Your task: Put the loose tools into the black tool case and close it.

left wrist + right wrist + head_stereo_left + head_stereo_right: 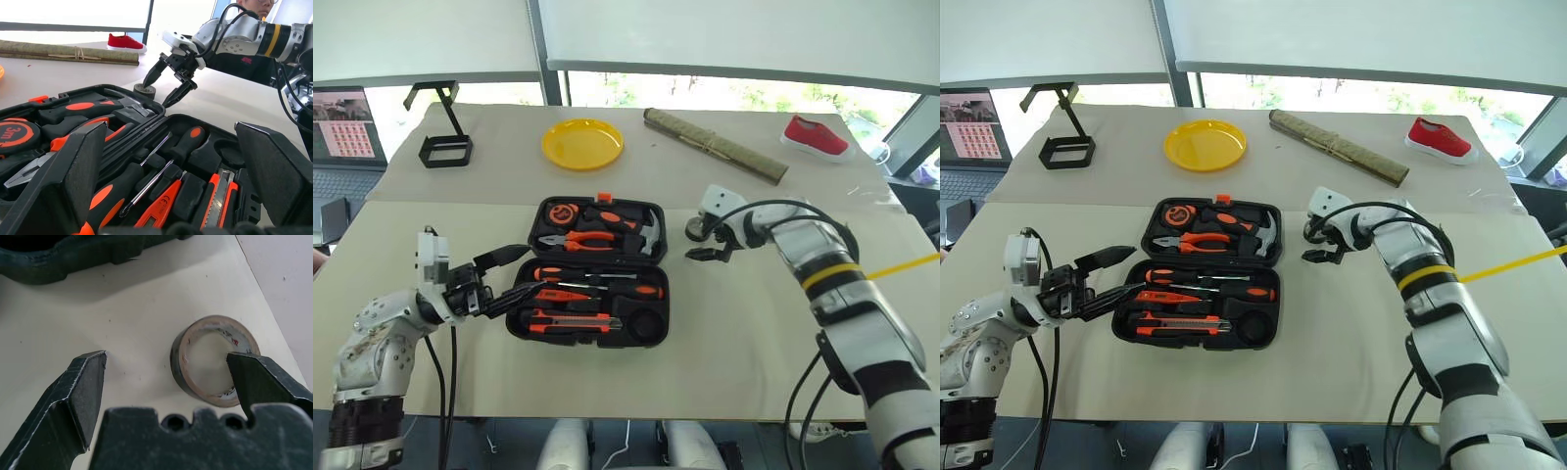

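The black tool case [651, 262] lies open near the middle of the table [724, 372], with the screwdrivers [597, 291] and knife [570, 322] already in their slots. Only the small tape roll [215, 360] is left out, just beside the case's right edge. The right gripper [171, 81] hangs over it, fingers apart. Next it should drop lower and pinch the round, dull ring. The left gripper [514, 279] waits open by the case.

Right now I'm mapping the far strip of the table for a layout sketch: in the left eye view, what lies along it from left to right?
Black wire-frame stand → yellow plate → rolled bamboo mat → red shoe.
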Robot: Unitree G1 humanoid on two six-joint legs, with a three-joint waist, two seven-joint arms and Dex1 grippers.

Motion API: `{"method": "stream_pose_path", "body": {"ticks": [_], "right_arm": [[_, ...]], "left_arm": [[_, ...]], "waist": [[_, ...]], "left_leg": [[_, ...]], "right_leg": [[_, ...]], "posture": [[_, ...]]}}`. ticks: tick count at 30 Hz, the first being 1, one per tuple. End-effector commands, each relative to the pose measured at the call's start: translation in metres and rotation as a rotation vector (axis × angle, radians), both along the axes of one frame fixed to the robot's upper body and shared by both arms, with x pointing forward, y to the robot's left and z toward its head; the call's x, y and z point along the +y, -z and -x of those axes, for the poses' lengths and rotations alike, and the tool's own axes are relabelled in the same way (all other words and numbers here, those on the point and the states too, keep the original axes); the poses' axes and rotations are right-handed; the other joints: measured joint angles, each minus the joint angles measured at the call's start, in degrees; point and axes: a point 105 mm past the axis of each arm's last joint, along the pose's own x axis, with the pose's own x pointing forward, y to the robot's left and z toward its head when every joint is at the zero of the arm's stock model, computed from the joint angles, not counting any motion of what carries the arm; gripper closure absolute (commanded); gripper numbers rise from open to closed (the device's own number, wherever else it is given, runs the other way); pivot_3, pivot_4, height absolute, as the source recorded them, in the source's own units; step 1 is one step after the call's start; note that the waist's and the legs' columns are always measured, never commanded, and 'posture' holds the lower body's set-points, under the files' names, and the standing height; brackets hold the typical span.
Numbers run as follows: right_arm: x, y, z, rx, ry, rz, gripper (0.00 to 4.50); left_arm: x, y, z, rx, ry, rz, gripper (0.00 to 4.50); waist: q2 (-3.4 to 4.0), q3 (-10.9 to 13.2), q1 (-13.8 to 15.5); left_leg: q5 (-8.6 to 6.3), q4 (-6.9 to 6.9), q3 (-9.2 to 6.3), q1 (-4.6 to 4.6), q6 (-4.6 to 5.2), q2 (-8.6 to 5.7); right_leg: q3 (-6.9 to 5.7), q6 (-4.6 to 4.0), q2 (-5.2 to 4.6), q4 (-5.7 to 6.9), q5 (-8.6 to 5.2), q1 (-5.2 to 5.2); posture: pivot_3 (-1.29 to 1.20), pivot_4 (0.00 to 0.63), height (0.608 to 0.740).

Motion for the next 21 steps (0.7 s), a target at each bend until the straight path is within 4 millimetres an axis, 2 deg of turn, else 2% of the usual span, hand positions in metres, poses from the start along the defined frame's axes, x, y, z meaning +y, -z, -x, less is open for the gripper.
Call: {"method": "stream_pose_path", "body": {"ticks": [1, 11, 13, 16, 19, 21], "right_arm": [[0.005, -0.010, -0.007, -0.010, 0.009, -0.012, 1.07], [0.004, -0.011, -0.008, 0.031, 0.008, -0.040, 4.40], [0.010, -0.023, -0.005, 0.001, -0.061, -0.087, 4.40], [0.023, -0.046, 0.013, -0.013, -0.239, -0.170, 4.40], [0.040, -0.067, 0.053, 0.111, -0.414, -0.242, 4.40], [0.057, -0.069, 0.087, 0.204, -0.508, -0.272, 4.40]], "left_arm": [[-0.004, -0.007, 0.004, -0.046, 0.024, -0.023, 0.00], [-0.001, 0.003, 0.011, -0.046, 0.072, -0.106, 0.00], [-0.003, 0.004, 0.013, -0.056, 0.090, -0.119, 0.00], [-0.004, 0.010, 0.021, -0.073, 0.147, -0.188, 0.00], [0.003, 0.021, 0.033, -0.081, 0.208, -0.276, 0.00], [0.011, 0.027, 0.038, -0.087, 0.225, -0.328, 0.00]], "waist": [[0.00, 0.00, -0.19], [0.01, 0.00, -0.47], [0.03, 0.01, -0.59], [0.05, 0.03, -0.80], [0.09, 0.05, -0.85], [0.10, 0.06, -0.88]], "left_leg": [[0.00, 0.00, 0.00, 0.02, 0.00, 0.01], [0.03, 0.00, -0.04, 0.01, -0.04, -0.02], [0.03, 0.00, -0.05, 0.02, -0.04, -0.02], [0.03, 0.00, -0.04, 0.01, -0.04, -0.02], [0.02, -0.01, -0.09, 0.01, -0.04, -0.01], [0.02, -0.01, -0.15, 0.00, -0.03, 0.01]], "right_leg": [[0.00, 0.00, 0.01, 0.01, 0.00, 0.00], [-0.08, 0.00, -0.04, 0.07, 0.01, 0.03], [-0.08, 0.00, -0.04, 0.08, 0.01, 0.03], [-0.08, 0.00, -0.04, 0.08, 0.01, 0.01], [-0.09, 0.00, -0.05, 0.38, 0.01, 0.01], [-0.13, 0.00, -0.05, 0.43, 0.00, -0.02]], "posture": [[0.00, 0.150, 0.740], [0.00, 0.150, 0.740], [0.00, 0.150, 0.740], [0.00, 0.150, 0.740], [0.00, 0.150, 0.740], [0.00, 0.150, 0.740]]}}
